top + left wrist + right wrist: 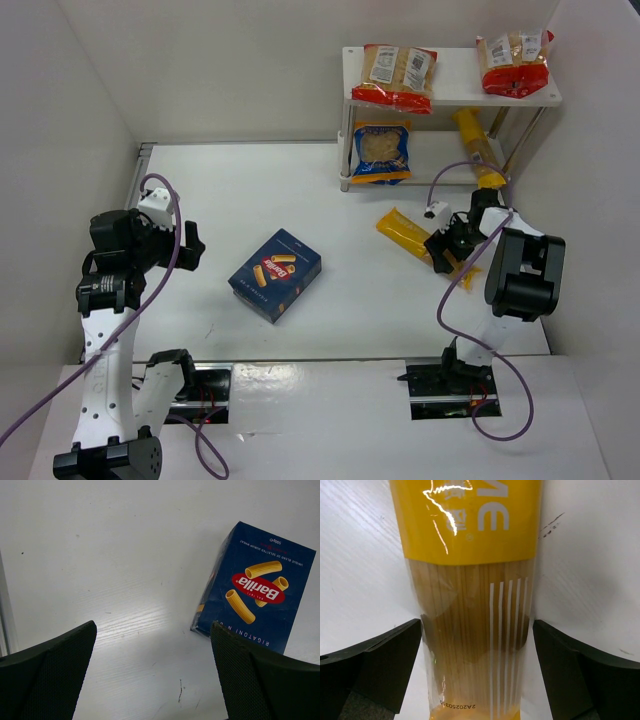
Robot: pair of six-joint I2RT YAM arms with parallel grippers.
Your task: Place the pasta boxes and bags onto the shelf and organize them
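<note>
On white table (250, 190), straddling yellow spaghetti bag (470, 605) with right pincer (477, 630) spread wide, while hovering left pincer (152, 630), also spread wide, near dark-blue pasta box (255, 587).

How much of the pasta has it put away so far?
Done: four bags on the shelf, two red-edged bags on top, a blue-edged bag and a spaghetti bag below. In hand: the open right hand straddles a second spaghetti bag on the table. Remaining: the blue box, lying untouched.
</note>
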